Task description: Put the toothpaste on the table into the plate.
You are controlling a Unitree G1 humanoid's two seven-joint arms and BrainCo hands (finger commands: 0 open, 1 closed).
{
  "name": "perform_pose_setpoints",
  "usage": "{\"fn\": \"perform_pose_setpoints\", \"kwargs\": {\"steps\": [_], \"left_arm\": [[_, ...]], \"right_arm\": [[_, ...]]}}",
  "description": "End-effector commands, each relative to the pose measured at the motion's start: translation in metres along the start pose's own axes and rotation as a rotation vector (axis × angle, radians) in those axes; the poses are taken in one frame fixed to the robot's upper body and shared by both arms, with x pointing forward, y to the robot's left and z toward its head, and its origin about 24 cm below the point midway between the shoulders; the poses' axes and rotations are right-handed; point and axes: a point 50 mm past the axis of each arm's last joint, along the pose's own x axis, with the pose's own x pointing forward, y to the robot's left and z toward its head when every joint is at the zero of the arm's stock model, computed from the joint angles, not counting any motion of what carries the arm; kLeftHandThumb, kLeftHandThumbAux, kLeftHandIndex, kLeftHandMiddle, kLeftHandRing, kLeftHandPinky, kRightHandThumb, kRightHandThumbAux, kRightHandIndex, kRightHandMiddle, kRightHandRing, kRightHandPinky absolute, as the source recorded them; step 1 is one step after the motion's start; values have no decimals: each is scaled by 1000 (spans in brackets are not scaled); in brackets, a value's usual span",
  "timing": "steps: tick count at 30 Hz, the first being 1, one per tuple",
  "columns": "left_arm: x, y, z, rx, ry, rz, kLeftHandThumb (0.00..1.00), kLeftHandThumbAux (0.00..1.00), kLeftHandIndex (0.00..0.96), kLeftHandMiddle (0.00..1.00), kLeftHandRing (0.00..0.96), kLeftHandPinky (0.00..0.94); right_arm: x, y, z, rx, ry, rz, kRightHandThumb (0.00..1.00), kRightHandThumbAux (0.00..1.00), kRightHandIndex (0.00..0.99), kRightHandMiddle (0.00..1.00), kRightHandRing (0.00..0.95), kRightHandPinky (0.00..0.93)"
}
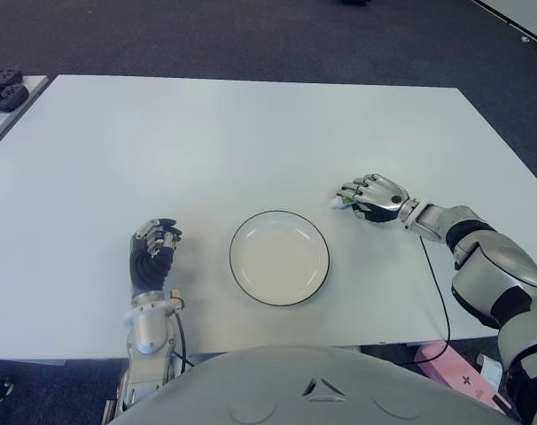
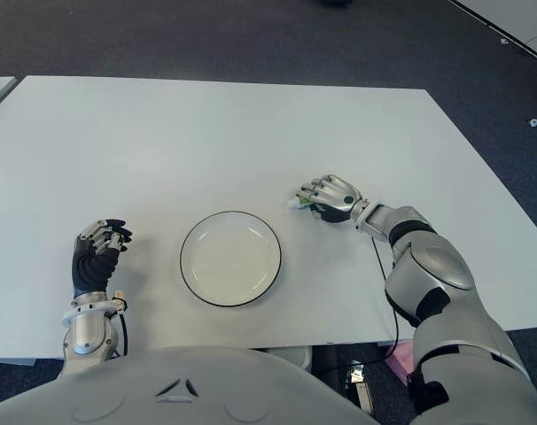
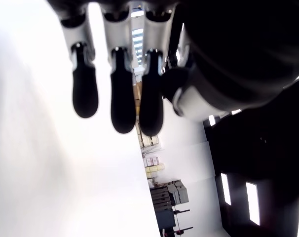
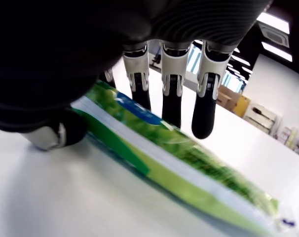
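Right robot hand (image 1: pixel 372 197) sits over the toothpaste (image 4: pixel 174 153), on the white tabletop (image 1: pixel 206 150) just right of the plate (image 1: pixel 279 258); in the eye views only a small green-and-white end of the tube shows past the knuckles, pointing toward the plate. Right wrist view: the tube lies flat on the tabletop under the palm; fingers (image 4: pixel 171 96) curl down along its far side, thumb low against its near side; whether the grip is firmly closed cannot be told, and the tube is not lifted. Plate: white, dark rim, holding nothing, near the front edge of the tabletop, centred before the robot; toothpaste is outside it, close to its upper right rim. Left robot hand (image 1: pixel 152 252) shows left of the plate, well apart from it; fingers (image 3: pixel 122 94) loosely bent, holding nothing.
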Motion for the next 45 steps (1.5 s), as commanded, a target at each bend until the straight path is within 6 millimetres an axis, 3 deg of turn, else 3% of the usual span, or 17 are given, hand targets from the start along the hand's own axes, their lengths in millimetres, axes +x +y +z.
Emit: {"fn": "perform_pose_setpoints", "kwargs": {"steps": [1, 3, 6, 10, 22, 45], "left_arm": [[2, -1, 2, 4, 1, 4, 707, 720, 432, 524, 531, 536], [2, -2, 2, 1, 2, 3, 707, 720, 432, 523, 529, 535], [3, -2, 2, -2, 2, 3, 707, 720, 432, 522, 528, 544], [4, -3, 2, -6, -2, 4, 708, 720, 432, 523, 530, 547], [6, -5, 2, -12, -6, 11, 707, 720, 432, 518, 525, 538], [9, -7, 0, -16, -15, 17, 705, 721, 432, 522, 533, 540]], "right_arm": [[-5, 16, 17, 65, -38, 66, 719, 669, 432, 653, 669, 704], [-5, 17, 16, 83, -17, 56, 726, 682, 436, 676, 689, 723], [-6, 16, 15, 96, 3, 45, 814, 670, 430, 610, 718, 751], [-5, 16, 14, 144, 44, 48, 848, 667, 428, 581, 749, 772], [5, 4, 8, 337, 111, 48, 851, 674, 413, 548, 797, 799], [11, -24, -7, 536, 200, -188, 850, 677, 407, 552, 836, 824]]}}
